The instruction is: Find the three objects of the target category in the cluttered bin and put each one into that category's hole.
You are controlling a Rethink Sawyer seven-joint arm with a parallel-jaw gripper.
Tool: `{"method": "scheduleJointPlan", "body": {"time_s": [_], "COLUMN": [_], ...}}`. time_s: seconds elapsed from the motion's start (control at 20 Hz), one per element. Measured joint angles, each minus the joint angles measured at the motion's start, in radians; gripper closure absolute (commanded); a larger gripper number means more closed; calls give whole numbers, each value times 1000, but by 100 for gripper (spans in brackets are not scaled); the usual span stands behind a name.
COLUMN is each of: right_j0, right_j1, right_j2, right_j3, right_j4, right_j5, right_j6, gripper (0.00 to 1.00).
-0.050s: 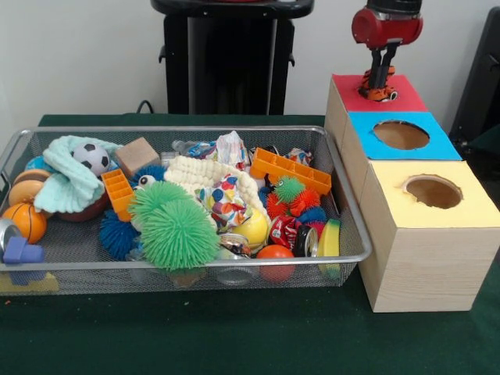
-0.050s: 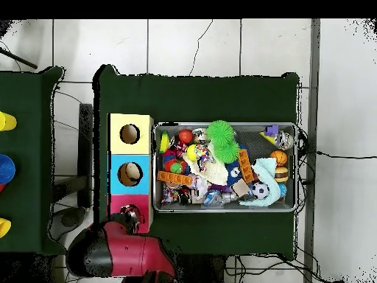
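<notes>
End effector (image 1: 379, 84) hangs over the red box top (image 1: 380, 98), clenched on a small orange toy (image 1: 380, 94) at the hole. Nearer lie the blue box top (image 1: 402, 136), the yellow box top (image 1: 432, 193) and the cluttered bin (image 1: 353, 234) on the green counter (image 1: 234, 336).

Red-black arm reaches straight down, gripper (image 1: 378, 87) low, fingers close together.

We are counting three wooden boxes beside the bin: one red-topped box (image 1: 378, 94), one blue-topped box (image 1: 400, 134), one yellow-topped box (image 1: 431, 195). In the wire mesh bin (image 1: 353, 234) we are seeing two orange plastic bricks (image 1: 290, 169), one black-and-white soccer ball (image 1: 92, 158), one plain wooden cube (image 1: 137, 155).
</notes>
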Motion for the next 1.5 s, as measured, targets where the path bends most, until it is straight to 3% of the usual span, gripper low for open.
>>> {"method": "scheduleJointPlan", "body": {"time_s": [0.85,1.3,1.5], "right_j0": [-110,-154,-215], "right_j1": [34,10,-43], "right_j2": [62,93,110], "right_j3": [56,60,58], "right_j4": [0,0,0], "right_j5": [-207,-171,-13], "right_j6": [0,0,0], "gripper": [100,100,100]}}
